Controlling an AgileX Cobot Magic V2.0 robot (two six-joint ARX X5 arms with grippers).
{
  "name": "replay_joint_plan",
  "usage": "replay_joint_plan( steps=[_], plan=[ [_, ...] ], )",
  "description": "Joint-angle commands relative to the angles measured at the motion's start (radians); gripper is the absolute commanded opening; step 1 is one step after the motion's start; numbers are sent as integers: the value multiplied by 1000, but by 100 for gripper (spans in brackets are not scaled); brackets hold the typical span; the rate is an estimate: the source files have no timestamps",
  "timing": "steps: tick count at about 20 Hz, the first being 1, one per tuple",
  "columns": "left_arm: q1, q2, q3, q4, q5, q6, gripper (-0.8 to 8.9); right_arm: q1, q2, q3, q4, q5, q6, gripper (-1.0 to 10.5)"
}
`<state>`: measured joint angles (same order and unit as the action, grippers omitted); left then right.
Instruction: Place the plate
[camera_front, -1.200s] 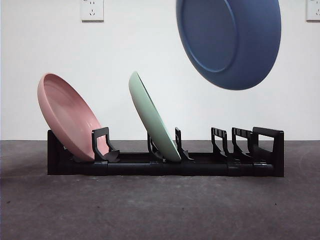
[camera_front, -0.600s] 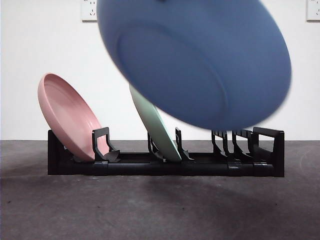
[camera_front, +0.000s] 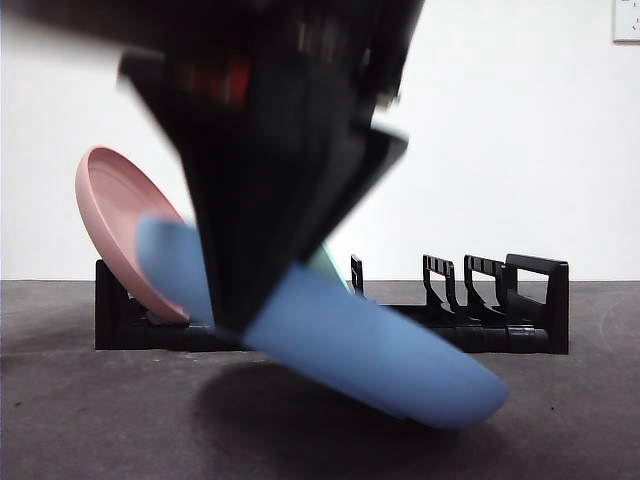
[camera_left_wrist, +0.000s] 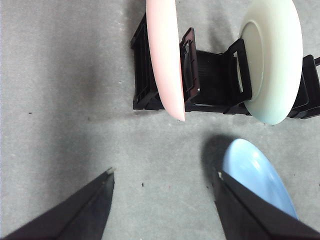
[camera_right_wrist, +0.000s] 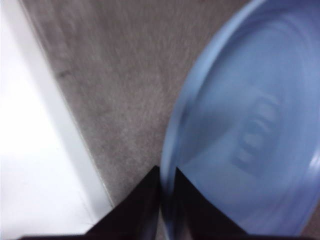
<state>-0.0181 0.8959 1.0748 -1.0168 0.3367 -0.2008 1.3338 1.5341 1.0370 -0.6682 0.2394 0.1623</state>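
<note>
Moved: blue plate (camera_front: 380, 360) has dropped from high above to just over the table, before the rack (camera_front: 520, 300).
Right gripper (camera_right_wrist: 167, 200): clamped on its rim.
Left gripper (camera_left_wrist: 160, 200): open, waiting.
Advice: lower the plate onto the table, then let go.

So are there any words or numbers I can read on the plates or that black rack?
No readable text anywhere.
The blue plate, pink plate, green plate and black rack are plain.
The red patch on the right arm in the front view is too blurred to read.
</note>
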Motion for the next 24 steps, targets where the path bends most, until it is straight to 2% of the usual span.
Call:
replay_joint_plan(
  steps=[1,7,10,11,15,18,21,24],
  plan=[
    [-2,6,24,7,1,14,313,7,79,11,4,14,6,7],
    [-2,6,24,7,1,14,313,0,188,11,37,23,5,21],
    [-2,6,24,7,1,18,313,1,189,14,48,15,10,268],
    [-2,6,24,8,1,27,313,2,179,24,39,-10,10,290],
    [-2,6,24,11,3,21,312,-12,42,114,-1,-113,14,288],
    [-17,14,28,14,39,-23,312,-60,-119,195,-67,-138,66,288],
    [-72,69,67,15,37,-30,308,-127,-253,268,-162,-134,114,288],
    [-153,191,169,14,-57,-74,306,-184,-346,301,-193,-133,132,288]
  ],
)
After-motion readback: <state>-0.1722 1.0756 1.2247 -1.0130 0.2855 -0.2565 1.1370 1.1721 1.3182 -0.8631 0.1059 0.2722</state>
